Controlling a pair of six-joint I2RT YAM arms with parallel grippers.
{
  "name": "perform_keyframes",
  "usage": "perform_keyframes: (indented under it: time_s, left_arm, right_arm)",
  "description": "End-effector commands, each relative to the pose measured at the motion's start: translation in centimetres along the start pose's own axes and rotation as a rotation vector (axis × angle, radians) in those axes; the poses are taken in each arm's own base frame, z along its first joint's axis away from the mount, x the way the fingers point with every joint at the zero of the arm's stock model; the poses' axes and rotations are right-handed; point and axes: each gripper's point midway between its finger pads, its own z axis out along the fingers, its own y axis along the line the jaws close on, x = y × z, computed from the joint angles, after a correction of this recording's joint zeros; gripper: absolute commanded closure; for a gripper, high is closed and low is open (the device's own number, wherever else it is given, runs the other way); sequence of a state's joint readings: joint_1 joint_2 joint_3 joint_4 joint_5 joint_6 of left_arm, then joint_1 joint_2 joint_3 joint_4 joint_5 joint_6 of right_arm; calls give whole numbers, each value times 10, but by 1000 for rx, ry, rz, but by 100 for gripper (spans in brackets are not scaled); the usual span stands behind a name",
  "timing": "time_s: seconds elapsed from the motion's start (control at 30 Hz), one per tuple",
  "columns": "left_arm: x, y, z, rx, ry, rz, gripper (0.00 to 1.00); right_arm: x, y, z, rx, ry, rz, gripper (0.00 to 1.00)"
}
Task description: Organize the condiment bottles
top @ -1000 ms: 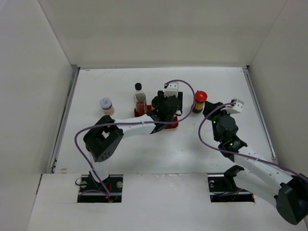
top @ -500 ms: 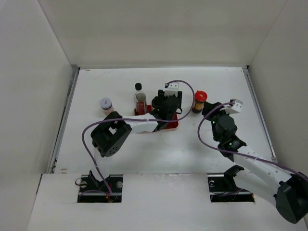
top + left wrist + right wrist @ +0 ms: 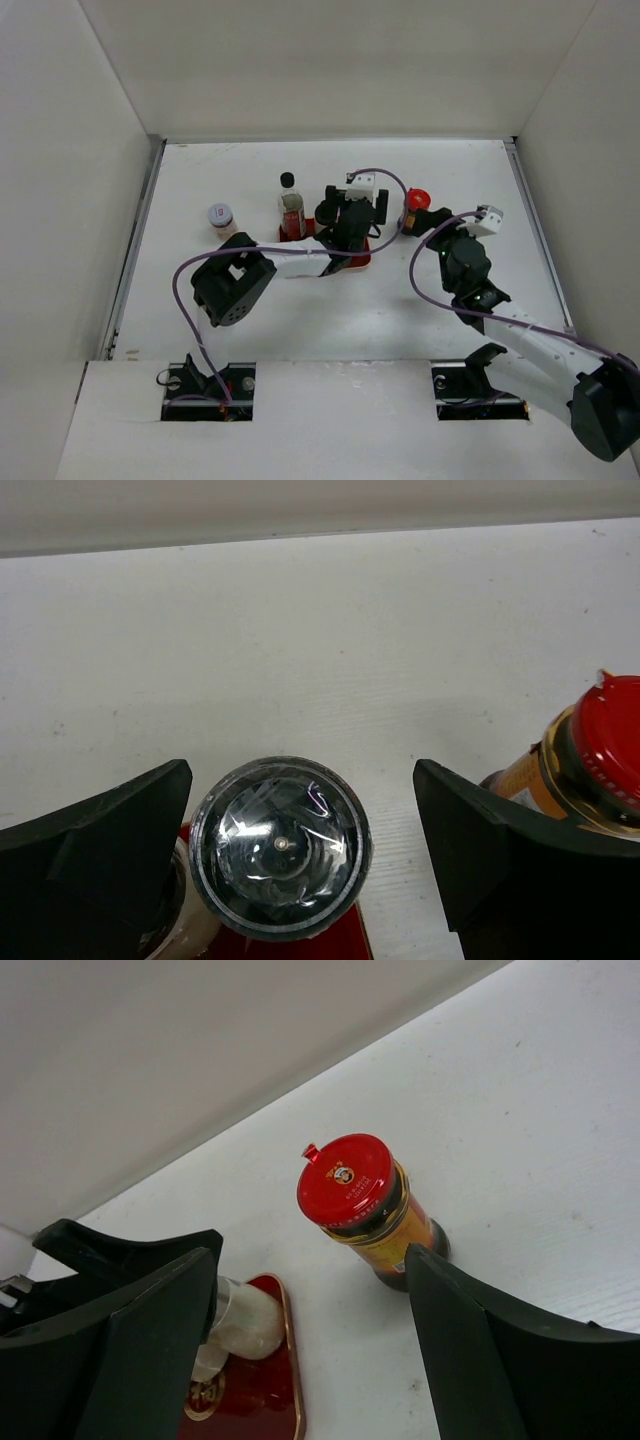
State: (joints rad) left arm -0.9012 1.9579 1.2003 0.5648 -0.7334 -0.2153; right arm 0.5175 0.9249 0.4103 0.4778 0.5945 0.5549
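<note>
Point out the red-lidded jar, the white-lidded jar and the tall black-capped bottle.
red-lidded jar point(image 3: 345, 1182), right wrist view, on its red lid.
white-lidded jar point(image 3: 220, 214), top external view, on its lid.
tall black-capped bottle point(image 3: 291, 208), top external view, on its reddish body.

Bright even light, soft shadows, sharp

White-and-black arms point(image 3: 290, 262) carry purple cables point(image 3: 176, 287) and matte black wedge fingers point(image 3: 90, 855).
</note>
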Motion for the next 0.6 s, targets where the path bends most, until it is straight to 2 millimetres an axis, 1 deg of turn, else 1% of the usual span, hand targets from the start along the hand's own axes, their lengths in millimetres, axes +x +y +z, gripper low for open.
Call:
perform_keyframes:
  time_s: [0.0,0.07,0.13,0.23,0.3,0.33,0.37,0.4,0.47,0.5,0.57]
  left_arm:
    - [-82,-15,-18,44,-147,-125,4]
    - [-95,-17,-29,58,-165,-140,4]
    - [-110,-19,-45,86,-190,-167,4]
    - [-128,-21,-75,143,-226,-205,6]
    - [-134,-15,-96,173,-246,-227,10]
    - [-134,-9,-106,183,-254,-240,13]
    - [-133,-1,-117,194,-259,-252,19]
    - [-130,7,-127,202,-262,-262,27]
    - [-116,22,-147,226,-248,-278,44]
    - [-108,29,-158,241,-238,-280,51]
    - [-94,44,-180,267,-224,-289,61]
  right_arm:
    - [-13,1,2,4,-40,30,16]
    - [-16,-2,1,10,-49,34,17]
    - [-18,-4,1,15,-56,40,17]
    - [-18,-6,2,20,-57,43,18]
    - [-17,-6,3,18,-51,42,18]
    - [-16,-6,3,16,-48,41,18]
    - [-16,-6,2,15,-48,42,17]
    - [-16,-6,3,14,-46,40,17]
    - [-12,-4,7,11,-28,20,14]
    - [-8,-2,11,9,-10,6,12]
    - [0,3,18,3,35,-40,5]
